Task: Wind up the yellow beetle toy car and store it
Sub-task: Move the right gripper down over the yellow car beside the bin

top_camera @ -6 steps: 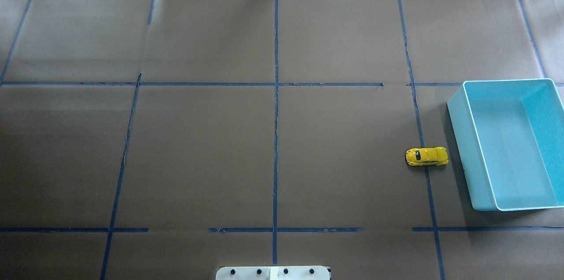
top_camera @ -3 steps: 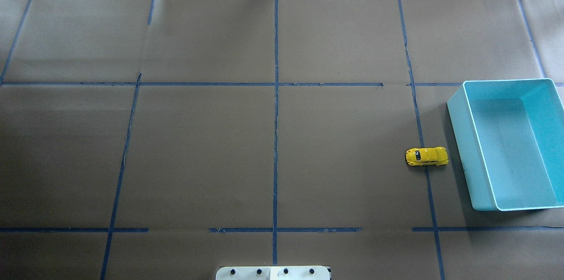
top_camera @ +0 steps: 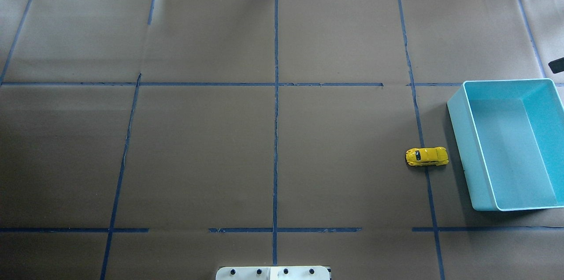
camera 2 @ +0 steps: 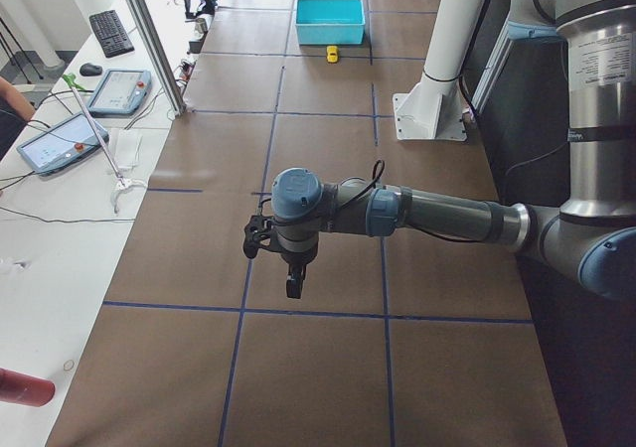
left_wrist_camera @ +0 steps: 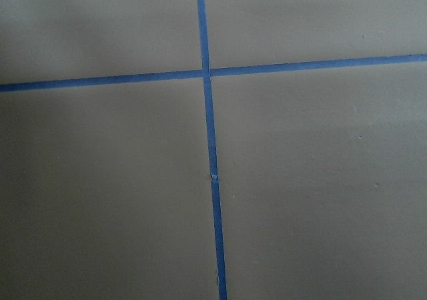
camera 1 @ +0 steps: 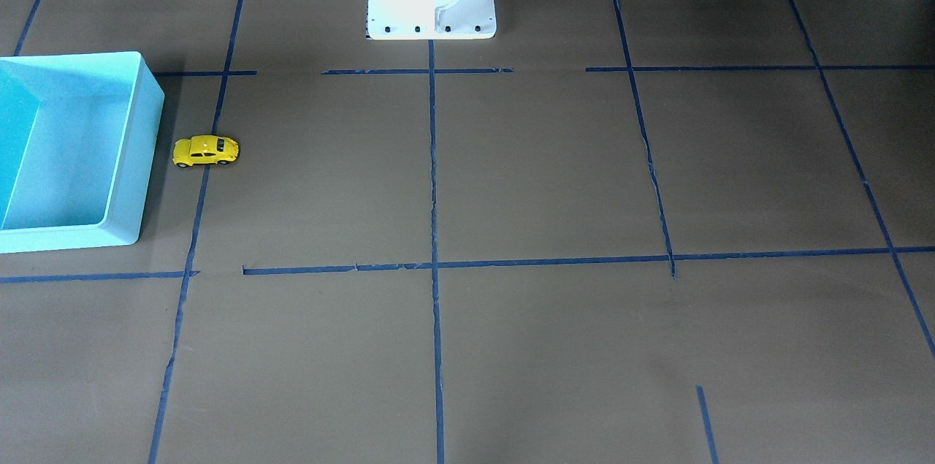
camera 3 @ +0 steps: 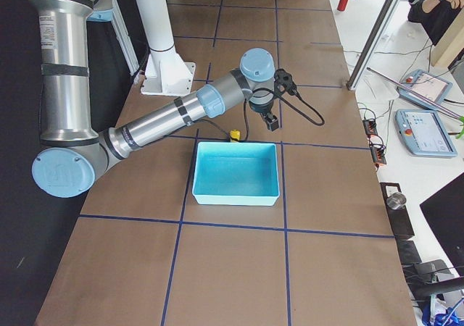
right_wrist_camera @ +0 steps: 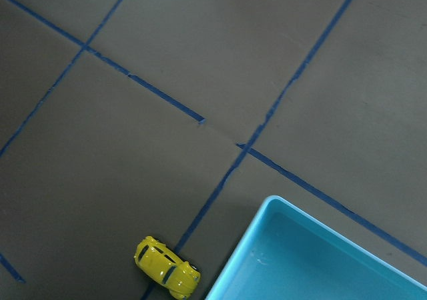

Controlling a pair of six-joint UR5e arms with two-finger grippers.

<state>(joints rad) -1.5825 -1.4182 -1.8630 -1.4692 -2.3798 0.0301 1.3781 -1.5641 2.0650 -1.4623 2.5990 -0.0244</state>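
A table [top_camera: 198, 161] covered w/ brown paper and blue tape lines is seen. The yellow beetle toy car [top_camera: 427, 156] is placed on its wheels across a tape line, just beside the teal bin [top_camera: 458, 108], not touching it. The left gripper [camera 2: 291, 286] and right gripper [camera 3: 271, 122] are held above the table, the car in neither. The jaw opening cannot be told.

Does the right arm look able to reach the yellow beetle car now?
Probably yes. The right gripper hangs above the table near the teal bin, and the yellow beetle toy car sits in the open beside the bin, nothing over it.
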